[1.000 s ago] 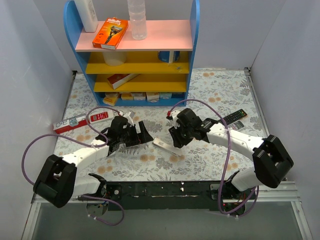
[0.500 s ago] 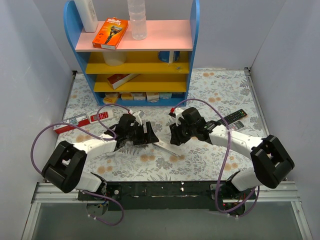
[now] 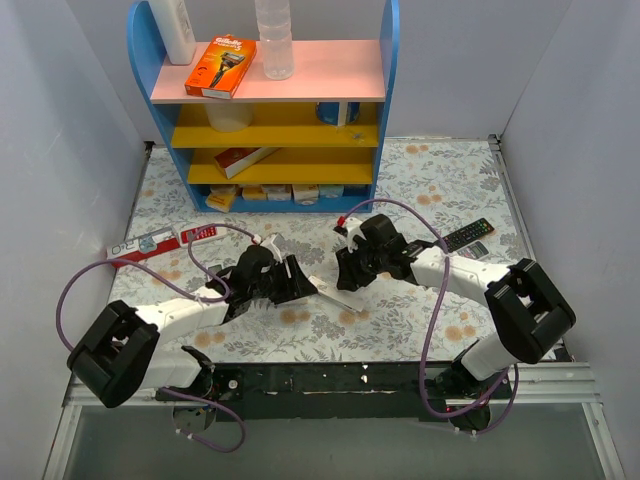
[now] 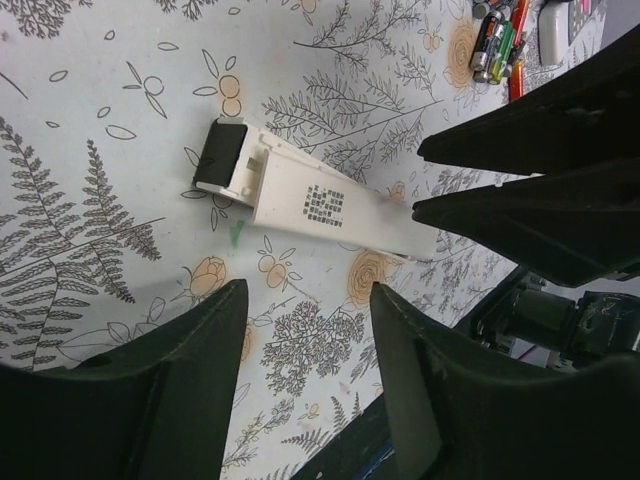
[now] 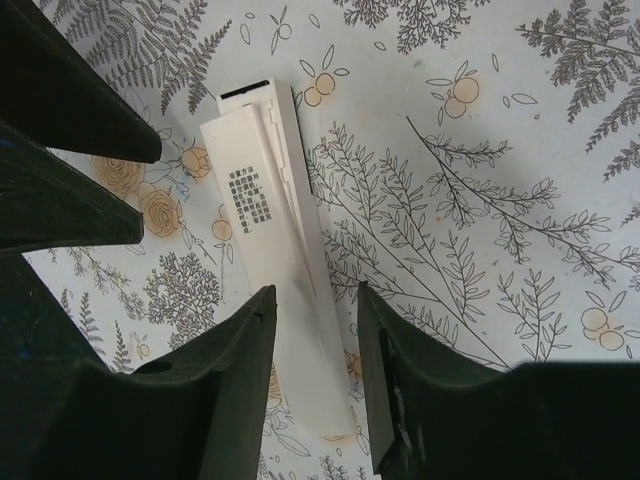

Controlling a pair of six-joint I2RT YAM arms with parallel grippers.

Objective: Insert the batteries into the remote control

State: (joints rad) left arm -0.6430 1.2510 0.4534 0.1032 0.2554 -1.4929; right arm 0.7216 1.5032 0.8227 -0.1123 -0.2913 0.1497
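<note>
Printed block on remote control (image 5: 283, 258) unreadable (orange box (image 3: 221, 66) lettering too).

On your floral-print table (image 3: 430, 170), the white remote control (image 3: 337, 295) lies flat at centre, label side up. Batteries (image 4: 497, 45) cluster near a black remote (image 3: 468, 234) at right, a red-and-white box (image 3: 140, 246) at left, a blue shelf unit (image 3: 381, 130) behind.

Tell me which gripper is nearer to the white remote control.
Right. The right gripper is open, its fingers straddling one end of the remote control; the left gripper, also open, hangs alongside the remote, not around it.
</note>
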